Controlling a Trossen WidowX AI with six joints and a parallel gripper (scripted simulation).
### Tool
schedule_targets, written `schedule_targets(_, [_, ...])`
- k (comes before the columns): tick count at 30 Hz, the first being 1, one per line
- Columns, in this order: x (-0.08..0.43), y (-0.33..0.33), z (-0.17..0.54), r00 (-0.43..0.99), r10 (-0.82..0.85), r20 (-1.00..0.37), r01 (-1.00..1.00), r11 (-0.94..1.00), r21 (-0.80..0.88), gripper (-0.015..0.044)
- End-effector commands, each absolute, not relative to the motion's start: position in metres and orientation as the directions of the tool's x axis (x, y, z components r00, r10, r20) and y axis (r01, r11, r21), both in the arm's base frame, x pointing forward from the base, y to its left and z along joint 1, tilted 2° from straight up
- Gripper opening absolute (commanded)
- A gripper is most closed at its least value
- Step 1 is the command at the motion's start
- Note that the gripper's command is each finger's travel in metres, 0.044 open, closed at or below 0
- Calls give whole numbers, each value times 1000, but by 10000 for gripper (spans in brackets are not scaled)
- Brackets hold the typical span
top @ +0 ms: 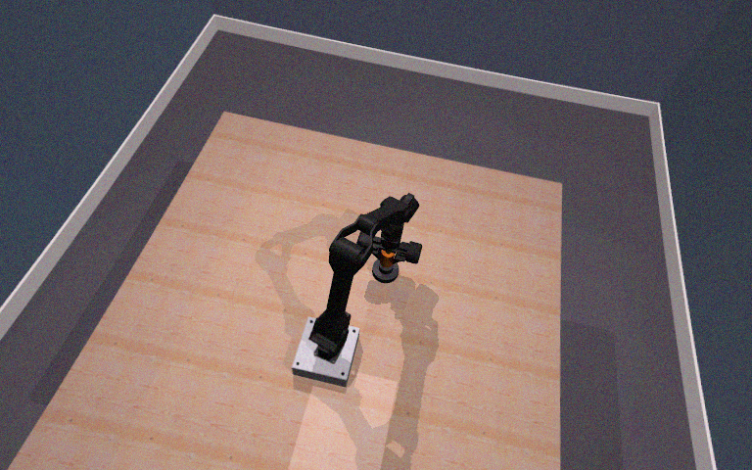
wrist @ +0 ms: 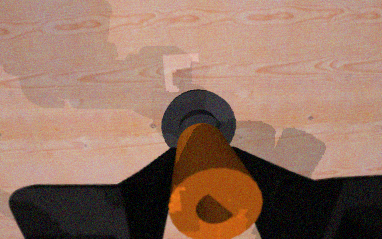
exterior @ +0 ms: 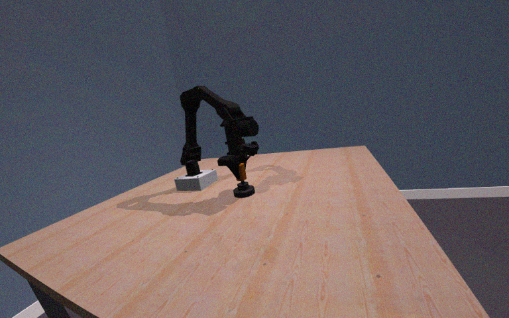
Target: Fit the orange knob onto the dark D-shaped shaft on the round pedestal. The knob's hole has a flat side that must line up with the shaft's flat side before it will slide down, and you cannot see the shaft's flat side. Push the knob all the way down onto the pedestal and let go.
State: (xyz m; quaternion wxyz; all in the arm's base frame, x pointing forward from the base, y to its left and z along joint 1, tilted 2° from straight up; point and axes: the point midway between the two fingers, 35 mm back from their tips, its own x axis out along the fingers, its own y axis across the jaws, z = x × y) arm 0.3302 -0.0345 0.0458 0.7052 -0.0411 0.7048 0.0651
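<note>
1. Stretching beneath everything, the wooden tabletop [top: 471,332] [exterior: 300,224] [wrist: 279,40] carries your arm and the round pedestal, with shadows across its grain.
2. Your black six-joint arm [top: 341,294] [exterior: 191,127] rises from its mount, bends over at the elbow and points down above the pedestal.
3. Your pale square base block [top: 299,365] [exterior: 187,183] lies flat under the arm, dark fastener spots at its corners.
4. Your tool [top: 387,256] [exterior: 242,176] [wrist: 202,152] is partly open, its black fingers closed against opposite sides of the knob.
5. The dark round pedestal [top: 385,277] [exterior: 244,192] [wrist: 174,117] stands on the wood, its wide foot topped by a narrower step.
6. The orange knob [top: 387,255] [exterior: 242,171] [wrist: 216,186] is roughly upright above that step, not seated against it.
7. A bit of the dark shaft [exterior: 242,182] shows below the knob; you cannot tell whether its tip is inside.
8. You see the D-shaped hole [wrist: 213,210] in the knob's top, its flat side toward the wrist view's upper right.
</note>
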Motion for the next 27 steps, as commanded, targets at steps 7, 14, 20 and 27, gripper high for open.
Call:
schedule_targets(7, [332,-36,51,8,28,-1000,-70,997,27,0])
schedule_targets(14, [333,-36,47,8,28,-1000,-70,997,27,0])
schedule_targets(20, [332,-36,46,8,28,-1000,-70,997,27,0])
schedule_targets(27, [330,-36,45,8,28,-1000,-70,997,27,0])
